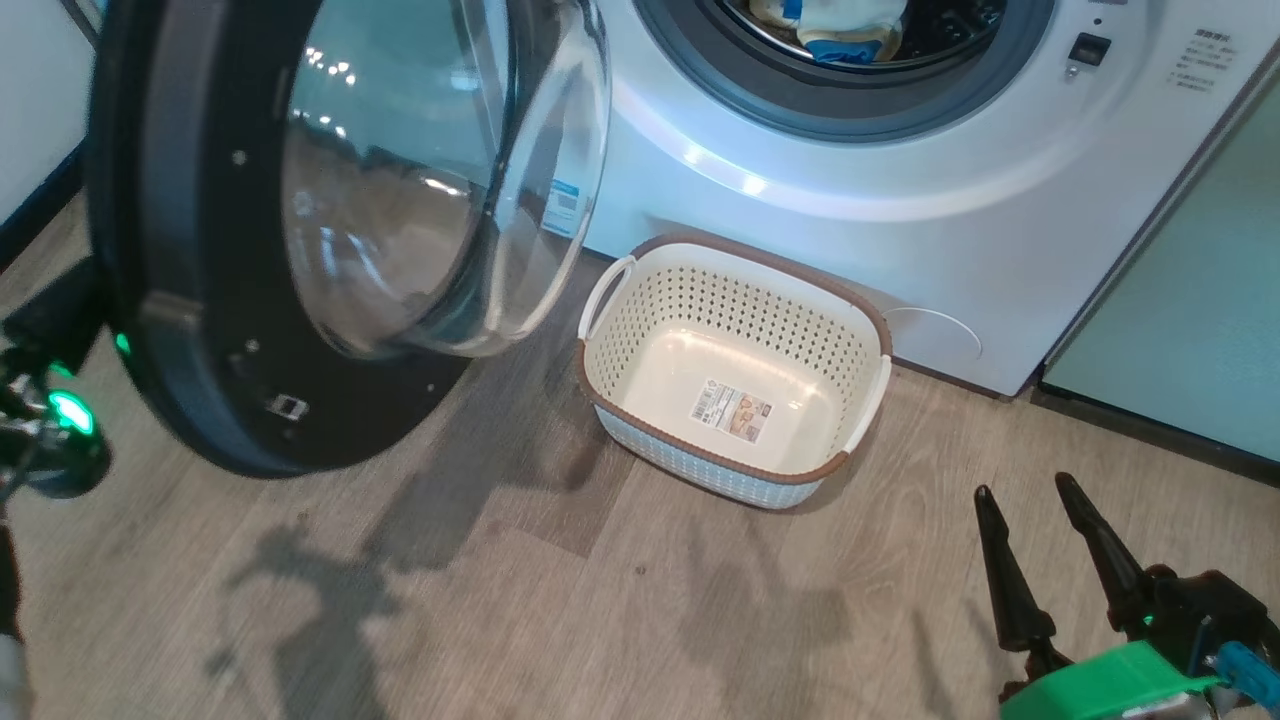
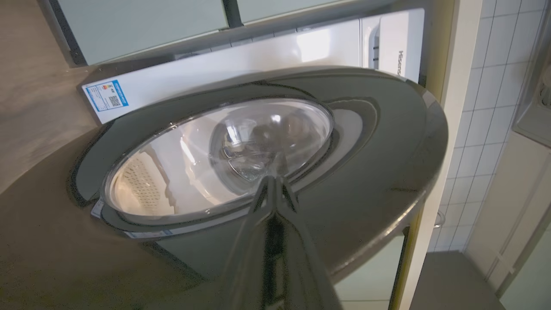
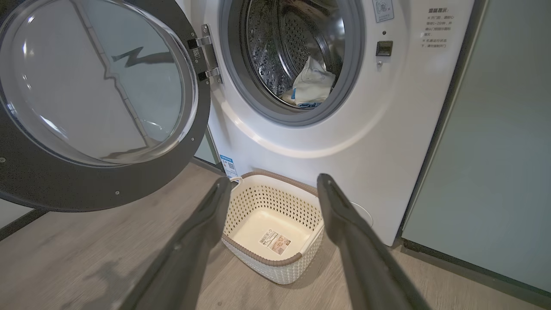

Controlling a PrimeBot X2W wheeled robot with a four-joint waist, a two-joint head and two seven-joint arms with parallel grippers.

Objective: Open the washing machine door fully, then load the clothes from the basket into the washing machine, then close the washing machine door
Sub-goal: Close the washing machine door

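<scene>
Left claw (image 2: 272, 181) closed by the washing machine door (image 2: 379, 142); right claw (image 1: 1023, 486) spread above floor (image 1: 600, 600).

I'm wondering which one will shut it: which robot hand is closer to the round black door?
Left. The left hand, shut, has its tips right by the door's outer face; the right hand, open, hangs off beyond the basket.
</scene>
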